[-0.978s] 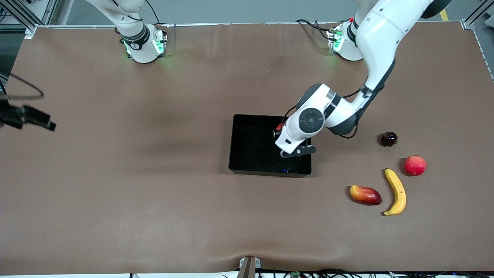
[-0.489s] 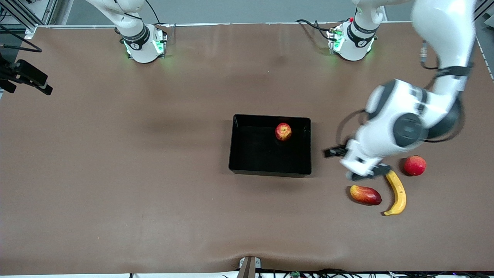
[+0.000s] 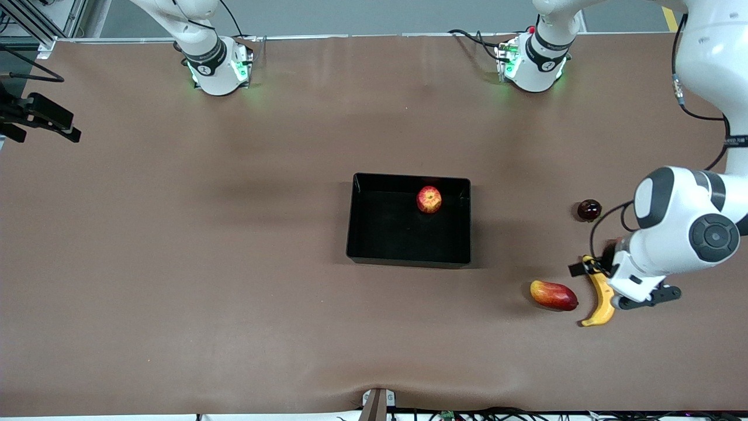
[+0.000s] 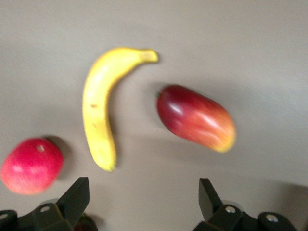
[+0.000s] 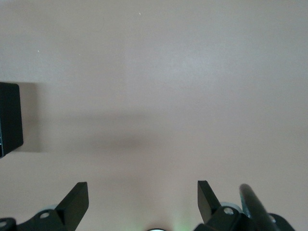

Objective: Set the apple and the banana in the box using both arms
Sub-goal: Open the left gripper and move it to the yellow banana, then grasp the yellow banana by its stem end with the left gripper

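A: Box?
B: Black box (image 3: pixel 409 257) mid-table. One side (image 5: pixel 9 118) shows at the edge of the right wrist view.
A: Apple?
B: Apple (image 3: pixel 429 199) is in the box, close to the wall nearest the robot bases, toward the left arm's end. Sitting free, nothing touching it.
A: Banana?
B: Banana (image 3: pixel 602 295) lies flat on the table (image 3: pixel 234 263), outside the box, well toward the left arm's end and nearer the front camera than the box. Left wrist view has it too (image 4: pixel 101 103).
A: Left gripper?
B: Left gripper (image 3: pixel 622 280) is over the banana, up in the air, part of the fruit hidden under the wrist. Fingers (image 4: pixel 77 195) spread wide, nothing between them. Not holding.
A: Right gripper?
B: Right gripper (image 5: pixel 143 202) hangs over bare table at the right arm's end, at the edge of the front view. Fingers (image 5: pixel 74 199) wide apart, empty. That arm waits.
A: Other fruit?
B: Oblong red-yellow fruit (image 3: pixel 553 294) just beside the banana, on the box's side, not touching. Round pinkish-red fruit (image 4: pixel 31 165) beside the banana too, seen only by the left wrist camera. Small dark round fruit (image 3: pixel 589 210) farther from the front camera than the banana.
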`<state>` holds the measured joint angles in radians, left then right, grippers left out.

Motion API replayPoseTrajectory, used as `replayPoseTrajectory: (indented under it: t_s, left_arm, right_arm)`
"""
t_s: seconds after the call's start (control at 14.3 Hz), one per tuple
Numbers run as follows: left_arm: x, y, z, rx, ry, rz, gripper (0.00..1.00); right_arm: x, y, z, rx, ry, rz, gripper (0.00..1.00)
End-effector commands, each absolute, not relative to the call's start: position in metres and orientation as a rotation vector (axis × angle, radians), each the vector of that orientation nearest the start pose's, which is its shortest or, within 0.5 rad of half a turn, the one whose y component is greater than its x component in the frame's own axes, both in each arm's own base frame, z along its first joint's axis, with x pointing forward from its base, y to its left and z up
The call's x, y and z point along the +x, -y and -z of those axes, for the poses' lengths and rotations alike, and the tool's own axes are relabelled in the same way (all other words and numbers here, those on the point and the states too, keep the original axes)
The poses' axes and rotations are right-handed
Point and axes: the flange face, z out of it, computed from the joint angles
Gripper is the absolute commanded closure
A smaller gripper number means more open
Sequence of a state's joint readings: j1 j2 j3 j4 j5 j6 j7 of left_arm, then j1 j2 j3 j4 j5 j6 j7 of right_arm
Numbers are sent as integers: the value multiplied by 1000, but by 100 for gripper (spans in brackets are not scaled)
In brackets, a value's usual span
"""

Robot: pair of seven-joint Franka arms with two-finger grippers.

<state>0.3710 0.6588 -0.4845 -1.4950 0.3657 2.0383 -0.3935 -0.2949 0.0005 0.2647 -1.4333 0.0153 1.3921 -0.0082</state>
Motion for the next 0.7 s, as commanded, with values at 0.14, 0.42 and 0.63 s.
replayPoseTrajectory:
  t_s: [0.14, 0.42, 0.63]
  left_arm:
    - [715, -49, -246, -3052, 255, 75, 0]
    - [712, -73, -205, -3036, 273, 84, 10]
    - [711, -73, -194, -3034, 266, 66, 67]
  right_arm:
    - [522, 38, -676, -3106, -71, -69, 0]
    - [523, 42, -674, -3105, -54, -73, 0]
    - [525, 35, -678, -3109, -38, -57, 0]
